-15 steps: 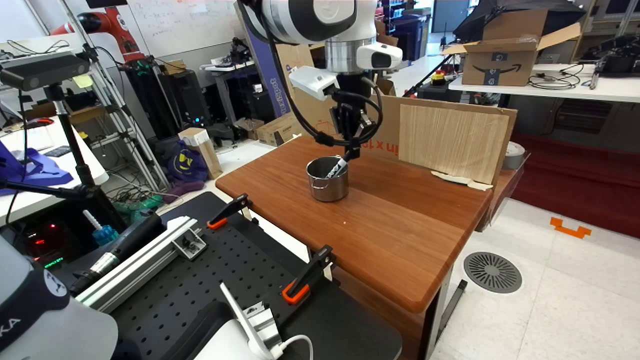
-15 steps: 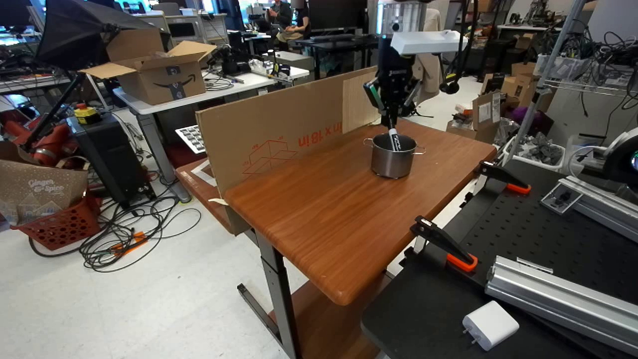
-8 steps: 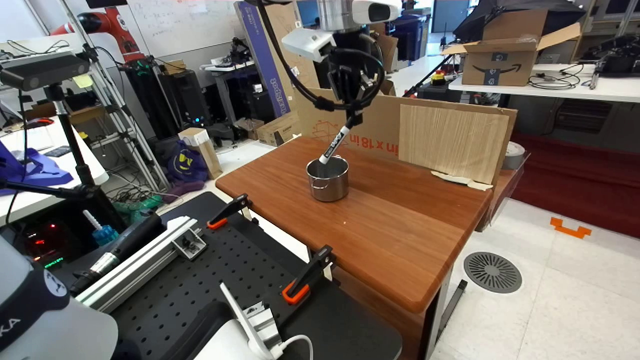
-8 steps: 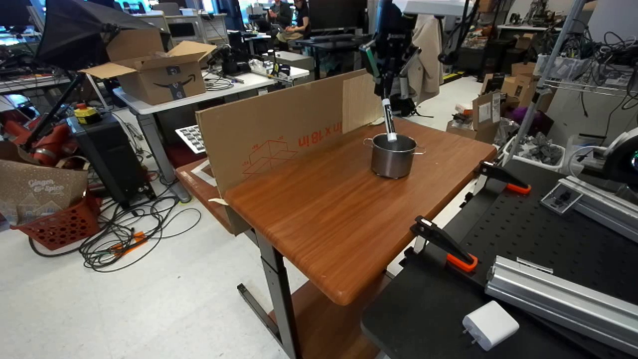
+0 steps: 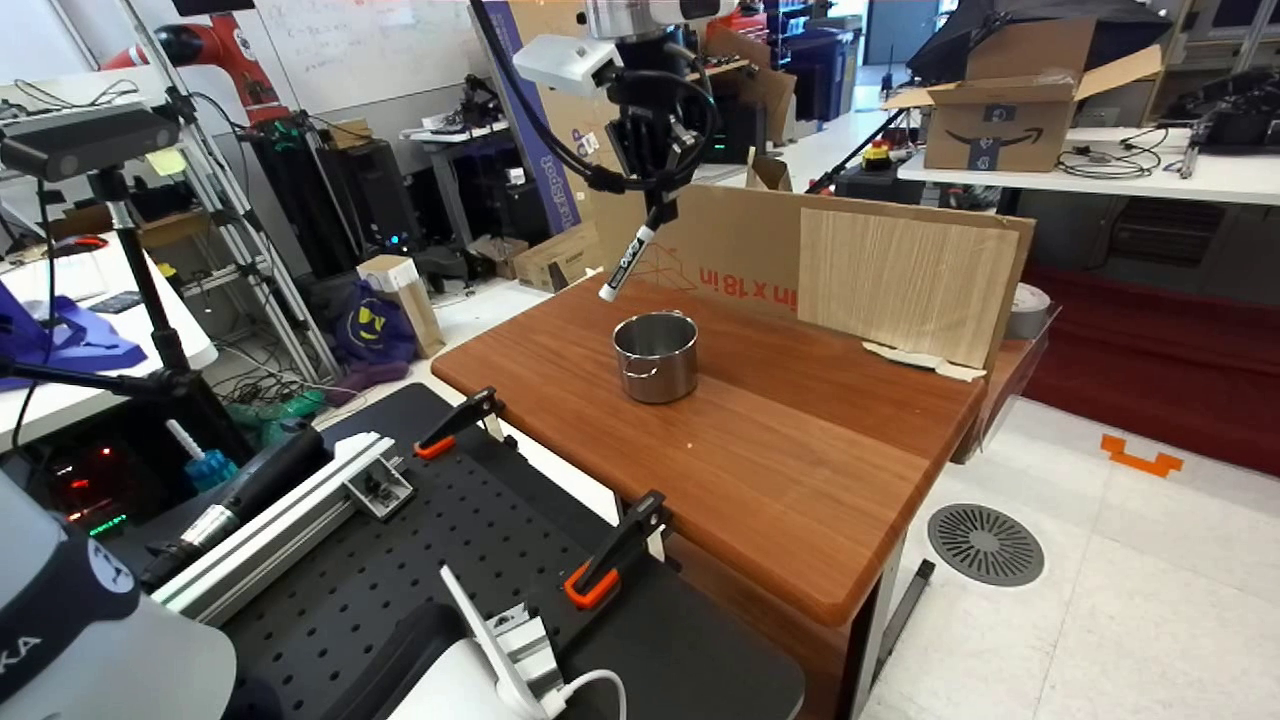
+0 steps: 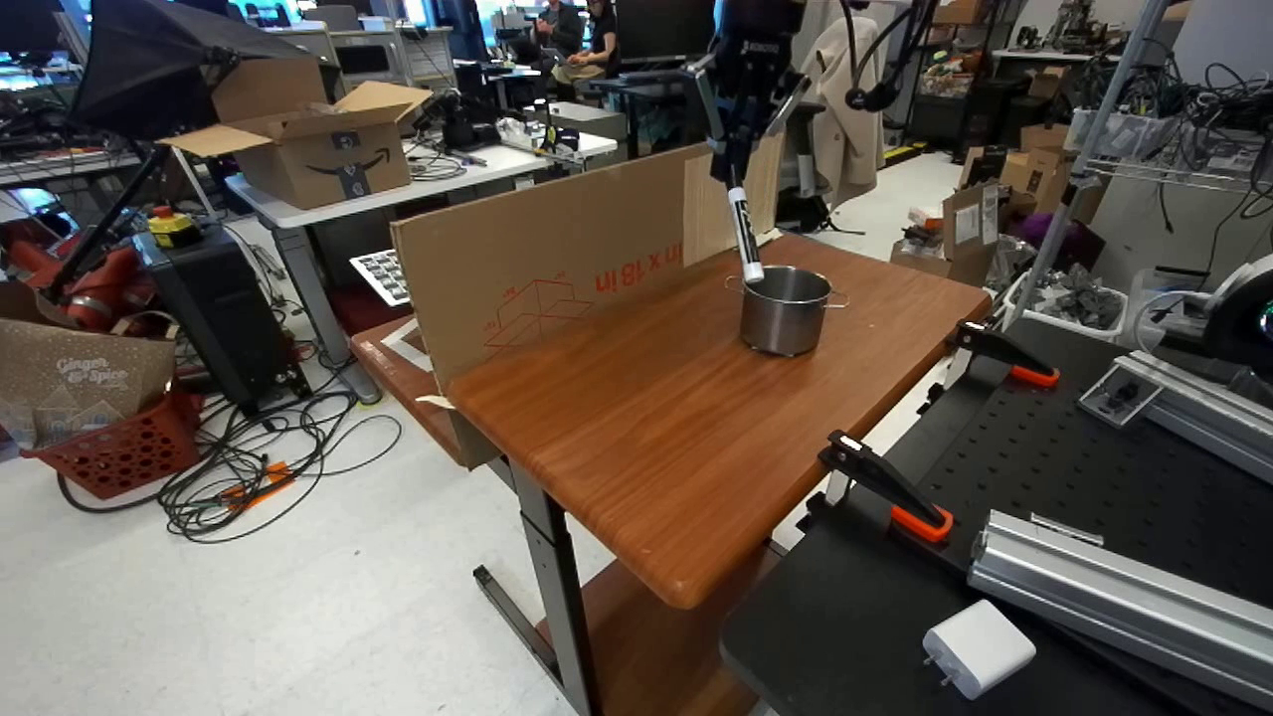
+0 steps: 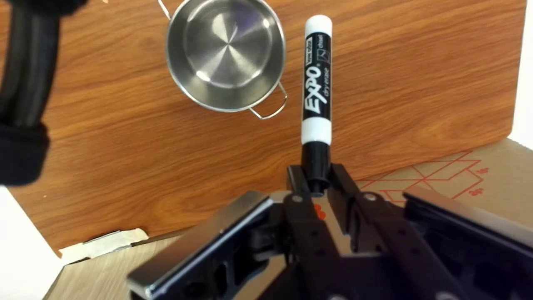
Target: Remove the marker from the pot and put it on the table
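The marker (image 5: 628,262) is a slim white stick with a black label and a black cap; it also shows in the wrist view (image 7: 317,83). My gripper (image 7: 317,170) is shut on its black cap end. The marker hangs tilted, white end down, in the air outside the pot and above the table. The silver pot (image 5: 655,370) stands upright on the table (image 5: 780,470). In the wrist view the pot's inside (image 7: 227,95) shows no object, and the marker is beside it. In an exterior view the marker tip (image 6: 753,271) overlaps the pot's rim (image 6: 781,323).
A cardboard panel (image 5: 740,240) with a wood-grained board (image 5: 905,285) stands along the table's far edge. Black clamps (image 5: 620,550) sit at the near edge, beside a black perforated bench (image 5: 480,520). The pot has thin wire handles (image 7: 272,112).
The marker has risen out of the pot in my gripper. It has then shifted left in both exterior views, clear of the opening. The pot has not moved.
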Available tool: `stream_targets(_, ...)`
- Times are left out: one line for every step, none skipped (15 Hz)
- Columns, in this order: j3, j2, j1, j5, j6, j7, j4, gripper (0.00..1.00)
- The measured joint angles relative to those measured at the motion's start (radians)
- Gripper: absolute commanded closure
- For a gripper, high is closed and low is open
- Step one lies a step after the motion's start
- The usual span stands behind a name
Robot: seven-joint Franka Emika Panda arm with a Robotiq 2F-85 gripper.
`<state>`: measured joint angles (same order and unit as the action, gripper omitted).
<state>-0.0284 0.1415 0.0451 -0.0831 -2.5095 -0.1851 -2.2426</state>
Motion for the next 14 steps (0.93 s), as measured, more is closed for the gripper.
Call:
stream_targets(-0.010, 0.002, 0.007, 0.000, 0.000, 0.002, -0.004, 0.95)
stream_targets(-0.018, 0.007, 0.015, 0.000, 0.000, 0.004, -0.006, 0.95)
stream_targets(-0.026, 0.014, 0.021, 0.000, 0.000, 0.007, -0.006, 0.95)
stream_targets(-0.034, 0.025, 0.026, 0.000, 0.000, 0.011, -0.005, 0.95)
stream_targets(-0.040, 0.038, 0.032, 0.000, 0.000, 0.015, -0.004, 0.95)
stream_targets(-0.045, 0.053, 0.038, 0.000, -0.001, 0.019, 0.000, 0.95)
stream_targets(-0.048, 0.070, 0.043, 0.001, -0.001, 0.021, 0.007, 0.95)
stream_targets(-0.052, 0.089, 0.048, 0.001, -0.002, 0.022, 0.017, 0.95)
stream_targets(-0.056, 0.110, 0.053, 0.001, -0.002, 0.022, 0.029, 0.95)
stream_targets(-0.059, 0.133, 0.059, 0.001, -0.002, 0.022, 0.044, 0.95)
stream_targets(-0.060, 0.158, 0.065, 0.001, -0.002, 0.022, 0.062, 0.95)
stream_targets(-0.061, 0.181, 0.071, 0.001, -0.002, 0.022, 0.080, 0.95)
stream_targets(-0.061, 0.205, 0.076, 0.001, -0.002, 0.022, 0.098, 0.95)
stream_targets(-0.062, 0.229, 0.080, 0.001, -0.002, 0.022, 0.118, 0.95)
